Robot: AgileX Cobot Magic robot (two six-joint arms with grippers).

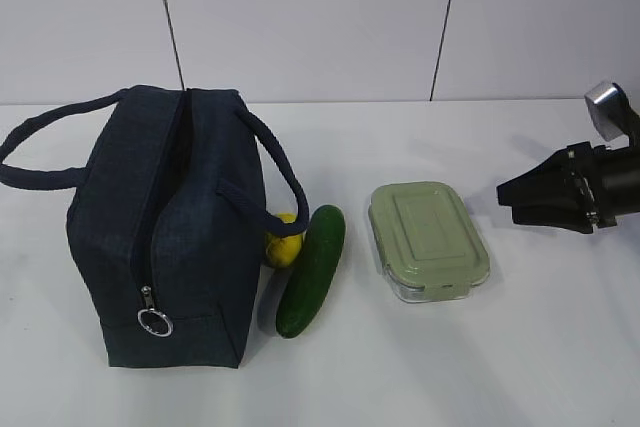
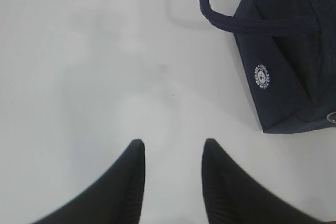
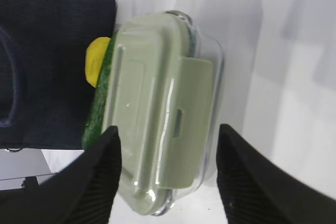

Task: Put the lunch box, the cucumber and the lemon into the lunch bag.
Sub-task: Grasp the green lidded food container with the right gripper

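Note:
The dark navy lunch bag [image 1: 170, 227] stands at the left, its ring zipper pull [image 1: 154, 322] low on the near end. The yellow lemon [image 1: 282, 245] lies against the bag, with the dark green cucumber [image 1: 312, 269] beside it. The lunch box [image 1: 428, 239] with its pale green lid sits to the right of them. My right gripper [image 1: 515, 197] hovers right of the box, open and empty. In the right wrist view the lunch box [image 3: 157, 103] lies ahead of the right gripper [image 3: 169, 129], with the lemon [image 3: 96, 64] and cucumber [image 3: 100, 108] behind it. My left gripper [image 2: 173, 148] is open over bare table, with the bag [image 2: 283, 66] off to its upper right.
The white table [image 1: 520, 347] runs back to a pale wall. One bag handle [image 1: 40, 147] loops out to the left and the other [image 1: 280, 172] arches over the lemon. The left arm does not show in the exterior view.

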